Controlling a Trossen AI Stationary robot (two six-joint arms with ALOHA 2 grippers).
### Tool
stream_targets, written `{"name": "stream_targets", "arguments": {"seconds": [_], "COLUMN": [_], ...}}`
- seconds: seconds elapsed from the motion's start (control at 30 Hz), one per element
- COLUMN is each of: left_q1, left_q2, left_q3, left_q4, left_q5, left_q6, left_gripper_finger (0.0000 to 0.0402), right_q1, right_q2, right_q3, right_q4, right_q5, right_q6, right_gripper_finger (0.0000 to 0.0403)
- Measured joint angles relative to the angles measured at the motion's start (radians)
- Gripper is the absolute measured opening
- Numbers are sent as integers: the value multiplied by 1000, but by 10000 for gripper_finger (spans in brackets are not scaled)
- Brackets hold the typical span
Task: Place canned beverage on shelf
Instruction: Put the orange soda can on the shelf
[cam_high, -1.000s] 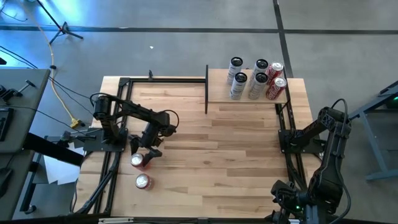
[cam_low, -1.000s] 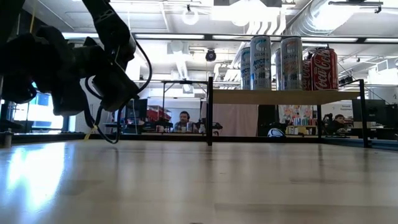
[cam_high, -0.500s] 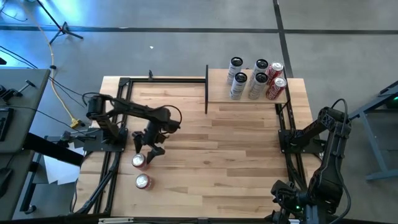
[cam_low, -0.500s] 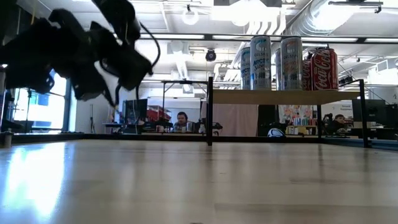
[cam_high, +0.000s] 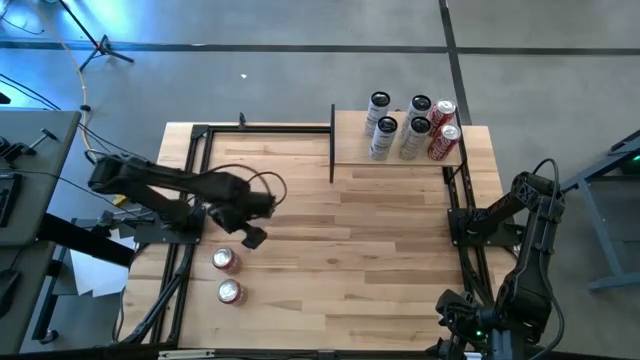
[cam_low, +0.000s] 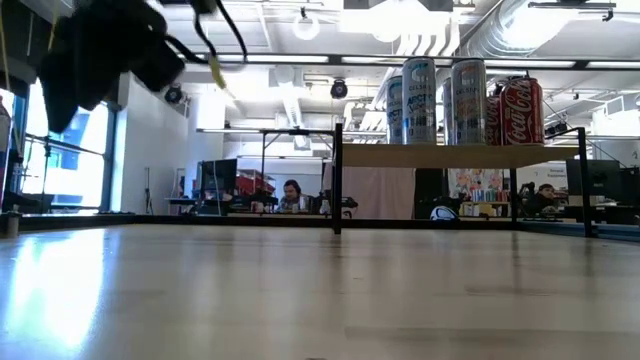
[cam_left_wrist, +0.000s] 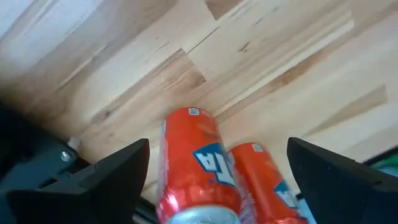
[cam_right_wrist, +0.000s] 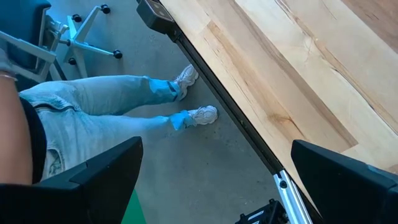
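Two red cans stand upright on the table near its left side, one farther in and one nearer the front edge. My left gripper hangs open above and just beyond the farther can, pointing steeply down and touching nothing. In the left wrist view both cans show below, between the spread fingers. The shelf, a small light-wood board on black posts, stands at the far right with several cans on it. My right gripper waits open at the table's right edge.
A black frame runs along the table's left side and another along the right. A seated person's legs in jeans show on the floor beside the table's edge. Bare wood lies between the cans and the shelf.
My left gripper has risen from beside the farther red can, moved a little toward the table's far side and to the right, and tipped from a slant to pointing steeply down. Its fingers have stayed open. Both red cans stand where they were.
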Motion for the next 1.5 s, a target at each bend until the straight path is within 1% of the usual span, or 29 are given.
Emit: {"name": "stream_targets", "arguments": {"seconds": [0.1,0.23,0.37,0.47,0.63,0.93,1.07,1.17,1.3,1.43,1.5], "left_q1": [-77,-167,-250,-302,-343,-365,-374,-374,-374,-373,-370], "left_q2": [-37,-57,-57,-57,-56,-56,-56,-56,-57,-57,-57], "left_q3": [0,0,0,-9,-39,-123,-133,-134,-134,-133,-133], "left_q4": [2,-15,-56,-55,-33,93,100,92,94,97,101], "left_q5": [-65,-75,-78,-89,-105,-97,-92,-90,-85,-53,-43], "left_q6": [-156,-304,-405,-482,-560,-640,-644,-644,-636,-611,-569], "left_gripper_finger": [357,357,357,356,356,356,347,327,284,243,239], "right_q1": [0,0,0,0,0,0,0,0,0,0,0], "right_q2": [0,0,0,0,0,0,0,0,0,0,0], "right_q3": [0,0,0,0,0,0,0,0,0,0,0], "right_q4": [0,0,0,0,0,0,0,0,0,0,0], "right_q5": [0,0,0,0,0,0,0,0,0,0,0], "right_q6": [0,0,0,0,0,0,0,0,0,0,0], "right_gripper_finger": [399,399,399,399,399,399,399,399,399,399,399]}}
